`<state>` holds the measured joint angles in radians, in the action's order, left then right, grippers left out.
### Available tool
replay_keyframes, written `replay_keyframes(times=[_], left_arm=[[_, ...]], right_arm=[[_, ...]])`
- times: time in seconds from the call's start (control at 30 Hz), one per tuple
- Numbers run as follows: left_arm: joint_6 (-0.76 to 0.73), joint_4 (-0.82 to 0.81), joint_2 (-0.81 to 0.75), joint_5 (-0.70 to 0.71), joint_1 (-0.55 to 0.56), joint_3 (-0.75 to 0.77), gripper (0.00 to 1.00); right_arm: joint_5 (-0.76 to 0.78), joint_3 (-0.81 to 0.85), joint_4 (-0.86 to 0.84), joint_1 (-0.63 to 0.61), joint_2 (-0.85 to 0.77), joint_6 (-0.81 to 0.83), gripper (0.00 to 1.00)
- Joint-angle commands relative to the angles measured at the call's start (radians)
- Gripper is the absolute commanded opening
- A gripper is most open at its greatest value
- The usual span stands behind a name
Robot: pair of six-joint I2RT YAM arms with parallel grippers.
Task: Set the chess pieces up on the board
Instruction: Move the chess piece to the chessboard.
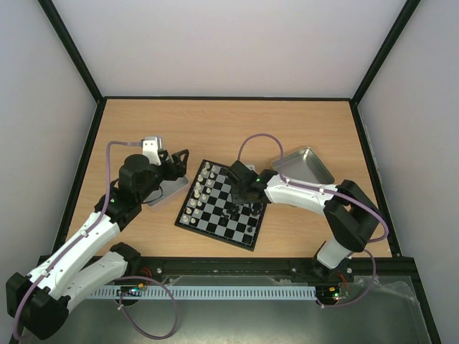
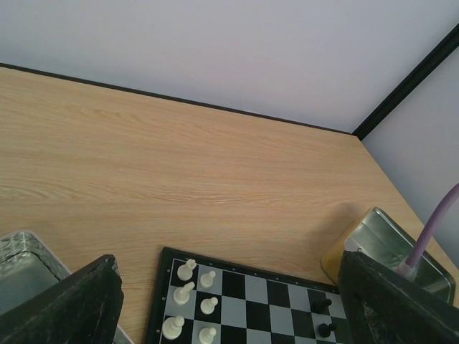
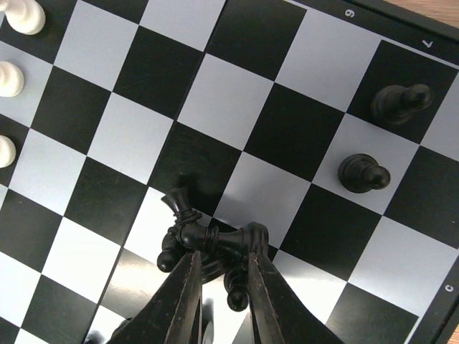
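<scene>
The board (image 1: 215, 222) lies at the table's middle. Several white pieces (image 1: 200, 192) stand in two rows along its left side, and they also show in the left wrist view (image 2: 188, 292). My right gripper (image 1: 237, 206) is low over the board's right half. In the right wrist view its fingers (image 3: 185, 297) are nearly together at a black piece (image 3: 219, 236) lying crosswise at the tips, over a cluster of other black pieces (image 3: 176, 201). Two black pawns (image 3: 363, 173) stand apart on the right. My left gripper (image 1: 177, 163) hangs open and empty left of the board.
A metal tray (image 1: 169, 189) lies under the left arm, left of the board, and shows in the left wrist view (image 2: 21, 266). A second metal tray (image 1: 307, 165) lies at the right behind the right arm. Purple cables loop off both arms. Black frame rails border the table.
</scene>
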<state>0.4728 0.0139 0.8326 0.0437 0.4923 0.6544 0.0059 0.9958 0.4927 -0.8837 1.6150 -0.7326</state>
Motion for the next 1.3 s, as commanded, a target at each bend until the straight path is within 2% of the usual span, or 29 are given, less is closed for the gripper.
replay_keyframes(times=[0.0,0.27,0.4,0.6,0.8,1.07,1.13,1.27], left_arm=[[0.001,-0.021,0.000,-0.011,-0.008,-0.005,0.83],[0.003,-0.027,0.000,-0.016,-0.008,-0.012,0.83],[0.003,-0.025,-0.002,-0.016,-0.008,-0.014,0.83],[0.004,-0.026,-0.001,-0.016,-0.008,-0.018,0.82],[0.004,-0.028,-0.001,-0.014,-0.008,-0.020,0.83],[0.004,-0.026,-0.001,-0.016,-0.008,-0.023,0.83],[0.005,-0.028,0.000,-0.017,-0.008,-0.024,0.82],[0.005,-0.028,-0.002,-0.016,-0.008,-0.024,0.83]], right_arm=[[0.039,0.005,0.049,0.002,-0.009,0.009,0.18],[0.011,-0.005,0.037,0.002,0.012,0.013,0.10],[0.014,-0.001,0.049,0.000,0.023,0.015,0.11],[0.023,-0.008,0.068,-0.004,0.020,0.015,0.16],[0.012,-0.018,0.061,-0.006,0.024,0.012,0.09],[0.012,-0.022,0.064,-0.006,0.022,0.004,0.08],[0.034,-0.026,0.071,-0.006,0.016,-0.002,0.03],[0.122,-0.023,0.097,-0.007,-0.004,-0.026,0.02]])
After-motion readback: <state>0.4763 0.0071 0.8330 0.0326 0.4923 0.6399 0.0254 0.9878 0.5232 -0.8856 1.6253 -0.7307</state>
